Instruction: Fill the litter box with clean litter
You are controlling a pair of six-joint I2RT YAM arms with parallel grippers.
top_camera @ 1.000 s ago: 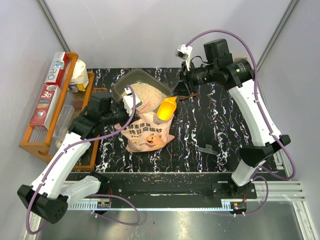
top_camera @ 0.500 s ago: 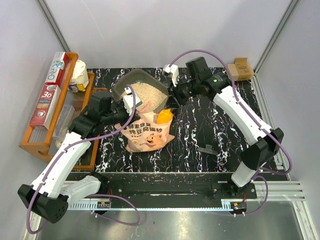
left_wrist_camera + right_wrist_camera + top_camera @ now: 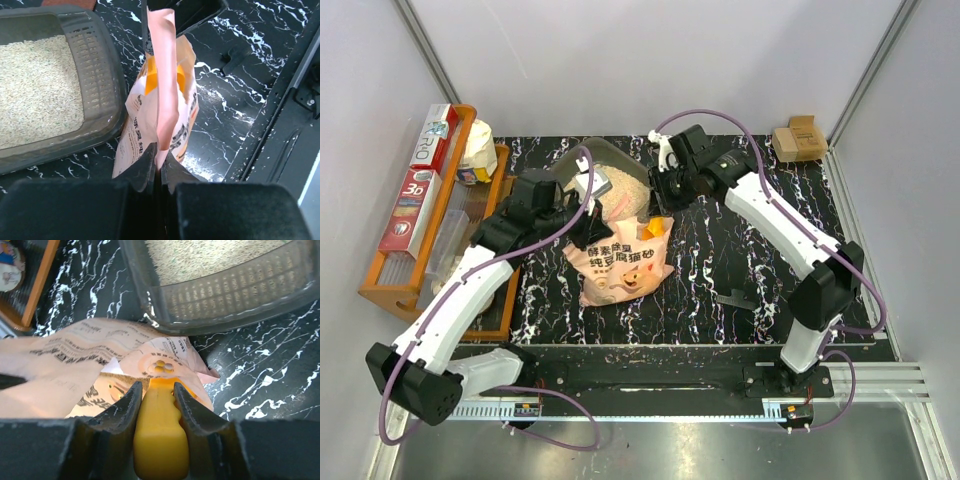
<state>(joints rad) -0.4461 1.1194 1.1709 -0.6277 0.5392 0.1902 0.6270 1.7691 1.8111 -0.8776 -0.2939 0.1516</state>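
Plain pale walls (image 3: pixel 620 60) close in 3 sides of the black, white-veined counter (image 3: pixel 740 250). An orange wooden rack (image 3: pixel 390 298) stands well left of the left claw (image 3: pixel 588 205). The light is soft and even.

I am seeing beige granular litter (image 3: pixel 35 95), a dark grey translucent plastic tub (image 3: pixel 97 60), a pink-orange printed bag (image 3: pixel 165 75) and a yellow plastic scoop (image 3: pixel 157 440).
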